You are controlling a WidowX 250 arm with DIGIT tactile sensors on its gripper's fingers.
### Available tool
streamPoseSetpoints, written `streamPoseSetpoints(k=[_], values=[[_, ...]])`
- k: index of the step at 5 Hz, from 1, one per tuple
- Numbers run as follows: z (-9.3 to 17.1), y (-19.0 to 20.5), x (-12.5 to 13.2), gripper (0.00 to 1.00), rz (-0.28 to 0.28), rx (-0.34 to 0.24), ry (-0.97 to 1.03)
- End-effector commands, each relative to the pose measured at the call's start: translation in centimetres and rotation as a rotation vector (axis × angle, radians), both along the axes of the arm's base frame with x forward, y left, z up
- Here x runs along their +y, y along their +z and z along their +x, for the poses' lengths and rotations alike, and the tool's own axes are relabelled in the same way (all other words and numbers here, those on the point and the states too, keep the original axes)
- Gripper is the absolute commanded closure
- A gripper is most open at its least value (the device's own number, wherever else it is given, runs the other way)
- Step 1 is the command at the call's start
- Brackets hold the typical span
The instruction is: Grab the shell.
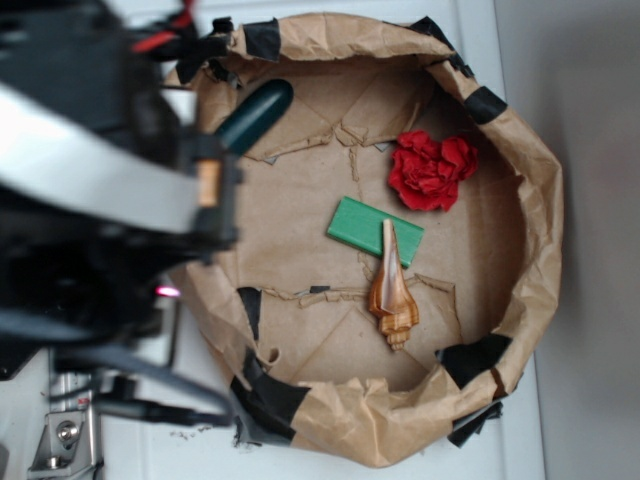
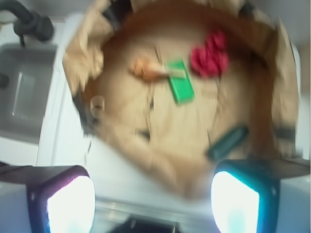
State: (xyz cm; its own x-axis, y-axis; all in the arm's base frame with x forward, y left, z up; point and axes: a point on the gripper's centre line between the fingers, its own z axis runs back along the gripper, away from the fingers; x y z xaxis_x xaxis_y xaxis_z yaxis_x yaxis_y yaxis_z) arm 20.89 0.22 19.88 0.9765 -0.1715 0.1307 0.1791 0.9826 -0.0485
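brown paper makes up the basin (image 1: pixel 545 215) that holds everything i care about, its crumpled walls patched with black tape. inside, the shell (image 1: pixel 391 291) lies on the paper floor just below the centre of the exterior frame, knobby end toward the bottom and its tan spire pointing up, the tip resting near the upper edge of the green block (image 1: pixel 372 229). nothing is done yet as far as i can judge: the shell sits untouched and i am nowhere near it.

my claw (image 2: pixel 153 196) hangs outside the basin, looking in from above its rim. in the wrist view the two fingers (image 2: pixel 65 204) sit at the lower left and lower right corners with a wide gap between them, so i read them as spread apart and holding nothing. that view is blurred, so fine detail is lost.

what is left is the whole job: get over the rim, come down on the shell, close, lift.

room looks fair. the red ruffled wad (image 1: pixel 431 170) sits in the upper right, well apart from the shell. a dark green rod-like thing (image 1: pixel 254 115) lies at the upper left near the wall, also clear. the block is the close neighbour, touching the spire, so i would judge the wider lower half the freer place to grip. the basin wall rises near the shell's knobby end at the bottom, which may crowd a finger there.
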Motion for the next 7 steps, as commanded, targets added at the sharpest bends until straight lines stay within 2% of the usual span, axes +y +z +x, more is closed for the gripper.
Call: streamPoseSetpoints(k=[1, 2, 3, 4, 5, 6, 7], values=[[6.4, -4.0, 0.4, 0.00, 0.008, -0.077, -0.222], [8.9, -6.6, 0.3, 0.00, 0.034, -0.145, -0.263], [10.0, -9.6, -0.5, 0.00, 0.096, -0.165, -0.384], [9.6, -12.3, -1.8, 0.00, 0.120, -0.133, -0.535], [7.5, -12.8, -3.6, 0.00, 0.090, -0.181, -0.702], [7.4, -13.4, -4.1, 0.00, 0.123, -0.166, -0.698], [8.4, -15.5, -4.2, 0.00, 0.191, -0.142, -0.632]])
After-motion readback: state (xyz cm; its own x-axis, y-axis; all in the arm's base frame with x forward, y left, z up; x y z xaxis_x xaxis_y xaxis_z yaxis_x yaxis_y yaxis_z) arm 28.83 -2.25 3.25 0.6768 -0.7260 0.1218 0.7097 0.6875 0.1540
